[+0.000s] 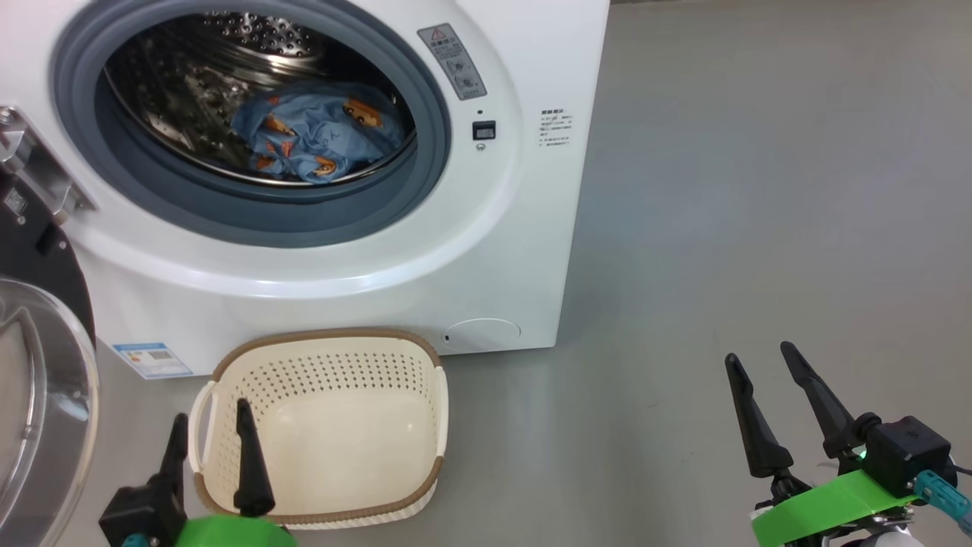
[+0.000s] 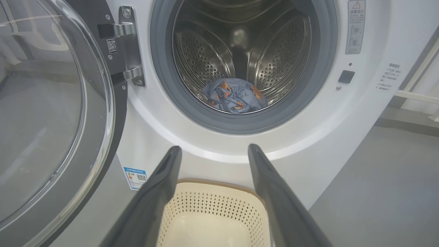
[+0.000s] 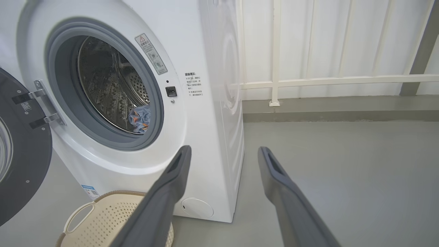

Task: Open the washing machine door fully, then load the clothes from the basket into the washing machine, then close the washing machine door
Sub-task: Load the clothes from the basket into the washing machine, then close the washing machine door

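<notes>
The white washing machine [image 1: 486, 251] stands with its door [image 1: 38, 380] swung wide to the left on a metal hinge [image 2: 132, 44]. Light-blue clothes [image 1: 319, 133] with orange figures lie in the steel drum [image 2: 240, 51]. The cream basket [image 1: 326, 425] sits on the floor before the machine with nothing inside it. My left gripper [image 1: 209, 429] hangs open above the basket's left side. Out over bare floor to the right, my right gripper [image 1: 759, 357] is open too. The left wrist view looks past the basket [image 2: 212, 216] at the clothes [image 2: 235, 96]; the right wrist view shows the door [image 3: 20, 151] and clothes [image 3: 140, 118].
Grey floor [image 1: 759, 190] spreads to the right of the machine. A white railing and panelled wall [image 3: 325, 80] run behind the machine's right side. A blue label sticker [image 1: 152, 358] is on the machine's lower left front.
</notes>
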Controlling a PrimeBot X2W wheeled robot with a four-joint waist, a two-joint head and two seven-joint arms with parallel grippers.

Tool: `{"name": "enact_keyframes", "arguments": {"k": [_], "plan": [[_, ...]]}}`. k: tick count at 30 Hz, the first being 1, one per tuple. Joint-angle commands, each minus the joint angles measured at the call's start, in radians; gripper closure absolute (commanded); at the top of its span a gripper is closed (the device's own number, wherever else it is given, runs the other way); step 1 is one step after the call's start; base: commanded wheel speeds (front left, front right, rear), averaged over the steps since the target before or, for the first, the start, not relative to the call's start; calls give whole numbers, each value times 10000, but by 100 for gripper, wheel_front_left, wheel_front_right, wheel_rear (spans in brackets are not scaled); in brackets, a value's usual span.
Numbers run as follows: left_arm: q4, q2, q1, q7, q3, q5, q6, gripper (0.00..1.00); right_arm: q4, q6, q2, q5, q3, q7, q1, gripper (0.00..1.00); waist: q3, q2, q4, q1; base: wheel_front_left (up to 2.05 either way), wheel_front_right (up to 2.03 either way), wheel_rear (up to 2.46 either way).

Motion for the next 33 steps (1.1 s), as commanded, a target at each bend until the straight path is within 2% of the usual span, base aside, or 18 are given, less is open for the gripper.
{"name": "enact_keyframes", "arguments": {"k": [1,8,33], "plan": [[-395,167,4,-63,275,11,86,0,-311,16,-39,-195,163,-48,-25,0,-36,-1,-76,0,0,0,0],[-786,166,292,-63,222,-20,201,0,-423,16,44,-306,3,-48,177,0,-77,-1,-164,0,0,0,0],[-1223,166,624,-63,302,173,87,0,-362,16,55,-405,-98,-48,348,0,-291,-1,-304,0,0,0,0]]}}
